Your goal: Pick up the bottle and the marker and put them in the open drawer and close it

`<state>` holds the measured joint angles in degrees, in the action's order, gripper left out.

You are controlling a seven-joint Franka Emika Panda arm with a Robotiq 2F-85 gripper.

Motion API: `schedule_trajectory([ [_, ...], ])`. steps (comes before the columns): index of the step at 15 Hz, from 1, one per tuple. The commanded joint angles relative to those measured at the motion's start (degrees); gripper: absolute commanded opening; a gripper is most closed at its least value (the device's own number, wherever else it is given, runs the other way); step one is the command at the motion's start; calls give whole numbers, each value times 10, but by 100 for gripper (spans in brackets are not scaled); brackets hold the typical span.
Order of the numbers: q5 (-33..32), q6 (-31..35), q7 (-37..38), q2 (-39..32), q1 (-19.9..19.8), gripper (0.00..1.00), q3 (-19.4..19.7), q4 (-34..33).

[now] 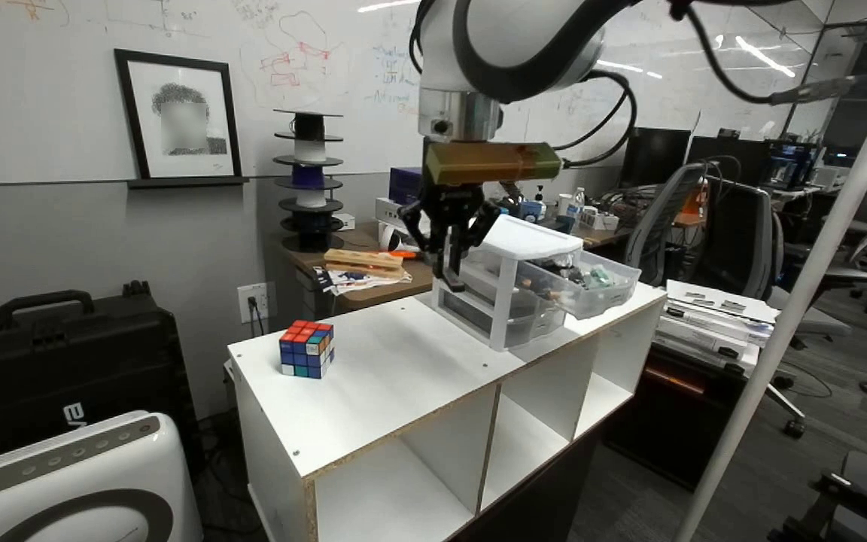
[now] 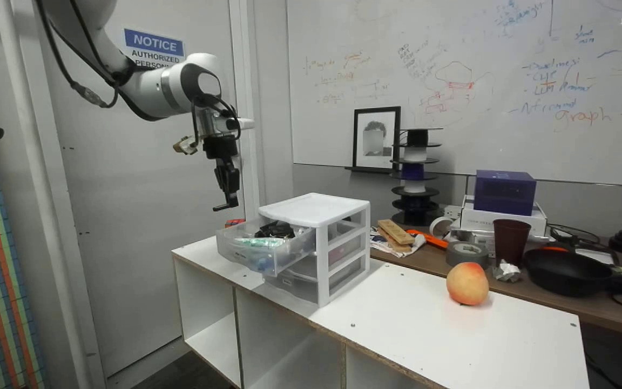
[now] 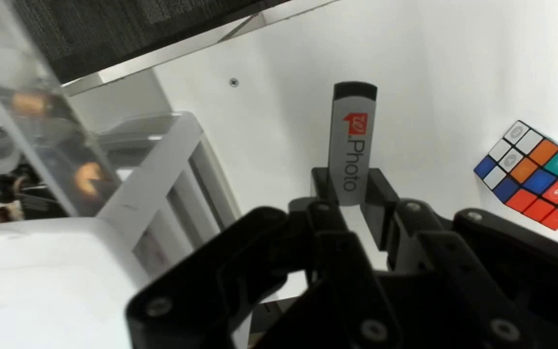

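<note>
Wrist view shows the jaws clenched on the grey marker (image 3: 353, 140), pinched toward one end of what can be seen, the rest jutting out toward the front edge of the table (image 3: 269, 121). It should handle as light, stiff, smooth plastic: hardly fragile, but apt to swivel or slip, so mid-barrel would be the steadier hold. It hangs above the table between the set of drawers (image 1: 531, 237) and the cube (image 1: 307, 348), which sits near a back corner. The top drawer (image 2: 246, 258) is pulled out toward the front edge, with odds and ends (image 2: 273, 230) inside. Past it, a peach (image 2: 467, 283) lies by the back edge. Which bottle is meant, I cannot tell.
</note>
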<state>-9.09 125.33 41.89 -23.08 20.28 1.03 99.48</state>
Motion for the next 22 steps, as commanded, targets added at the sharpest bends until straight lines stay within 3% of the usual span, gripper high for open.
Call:
schedule_trajectory([
  [1,-31,27,26,139,-18,9,-5,133],
  [6,-31,21,25,271,-87,9,-8,237],
  [9,-5,28,-12,306,-143,9,0,268],
  [15,11,157,-63,247,-221,9,21,272],
  [22,123,170,-164,177,-208,9,0,258],
])
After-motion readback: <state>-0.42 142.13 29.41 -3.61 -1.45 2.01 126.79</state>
